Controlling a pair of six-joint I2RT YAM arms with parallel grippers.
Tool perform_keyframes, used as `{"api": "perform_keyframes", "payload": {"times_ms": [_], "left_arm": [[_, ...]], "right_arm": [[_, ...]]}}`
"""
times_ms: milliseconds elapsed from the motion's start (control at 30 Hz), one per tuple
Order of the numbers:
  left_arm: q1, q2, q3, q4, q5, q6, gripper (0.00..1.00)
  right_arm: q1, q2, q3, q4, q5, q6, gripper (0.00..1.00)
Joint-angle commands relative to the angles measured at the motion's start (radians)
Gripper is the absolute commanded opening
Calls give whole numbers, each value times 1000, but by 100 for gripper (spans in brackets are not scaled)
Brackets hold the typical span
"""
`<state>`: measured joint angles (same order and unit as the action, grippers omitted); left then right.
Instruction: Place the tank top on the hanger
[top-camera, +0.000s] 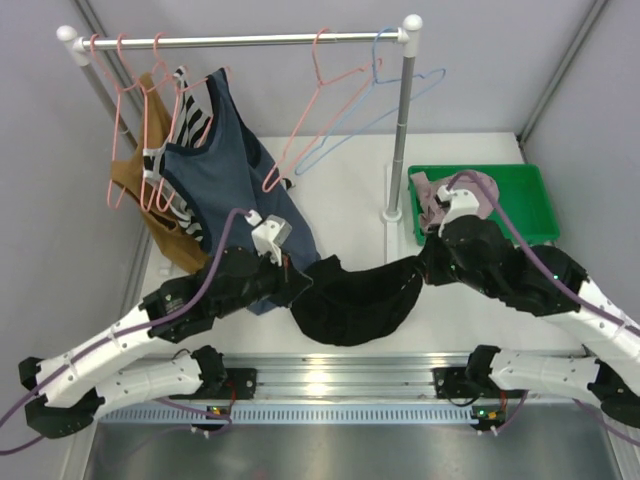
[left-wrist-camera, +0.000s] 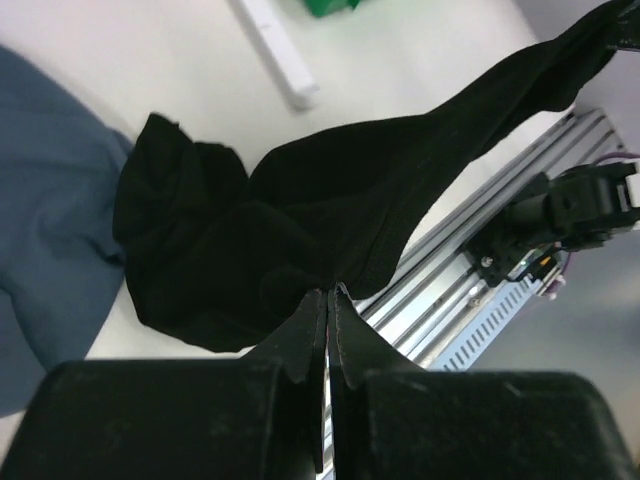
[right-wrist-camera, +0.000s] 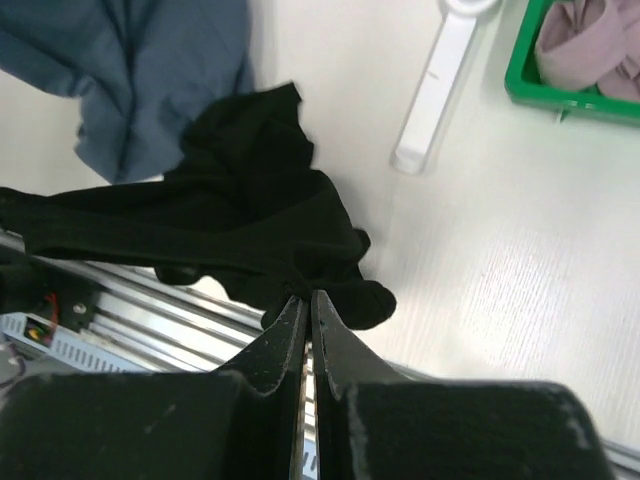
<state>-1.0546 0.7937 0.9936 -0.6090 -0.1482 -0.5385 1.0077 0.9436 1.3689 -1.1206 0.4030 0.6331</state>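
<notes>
The tank top (top-camera: 355, 298) is held between the two arms at the near part of the table (top-camera: 345, 160), well below and in front of the clothes rail (top-camera: 240, 40). It is stretched sideways, with its middle sagging in a dark bundle. Whether the lowest folds touch the tabletop cannot be told.

The left gripper (top-camera: 300, 285) is seen in the left wrist view with its jaws pressed together on an edge of the black fabric (left-wrist-camera: 328, 296). The right gripper (top-camera: 425, 268) is clamped in the same way on the opposite edge, its jaws closed on a bunched fold (right-wrist-camera: 305, 298).

The hanger (top-camera: 300, 130) is hooked on the rail to the right of the middle and hangs tilted, with nothing on it. A light-blue hanger (top-camera: 395, 95) hangs just beside it. Further left on the rail, three pink hangers (top-camera: 125, 110) carry a blue top (top-camera: 225, 170), a striped garment (top-camera: 190, 115) and a mustard-brown one (top-camera: 150, 195). The hem of the blue top lies on the table just beside the left gripper.

A green bin (top-camera: 535, 205) stands at the right of the table, and a mauve garment (top-camera: 440, 195) lies in it. The white foot of the rack (right-wrist-camera: 435, 100) rests on the table between the bin and the black fabric.
</notes>
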Motion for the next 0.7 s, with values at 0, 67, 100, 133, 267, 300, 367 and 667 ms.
{"api": "perform_keyframes", "payload": {"times_ms": [0, 67, 100, 133, 267, 300, 367, 667], "left_arm": [[1, 11, -49, 58, -39, -68, 0], [14, 67, -88, 101, -54, -55, 0], [25, 85, -101, 127, -48, -49, 0], [40, 116, -114, 155, -33, -43, 0], [219, 186, -222, 313, 143, -34, 0], [258, 203, -240, 372, 191, -37, 0], [345, 254, -292, 437, 251, -38, 0], [430, 371, -303, 555, 426, -31, 0]], "right_arm": [[9, 53, -103, 99, -13, 48, 0], [-4, 95, -142, 154, -49, 30, 0], [-29, 139, -172, 216, -62, 7, 0], [-41, 156, -189, 250, -88, -7, 0], [-171, 241, -277, 409, -199, -62, 0], [-190, 265, -301, 433, -211, -73, 0], [-236, 291, -315, 478, -224, -78, 0], [-287, 281, -304, 415, -136, -49, 0]]}}
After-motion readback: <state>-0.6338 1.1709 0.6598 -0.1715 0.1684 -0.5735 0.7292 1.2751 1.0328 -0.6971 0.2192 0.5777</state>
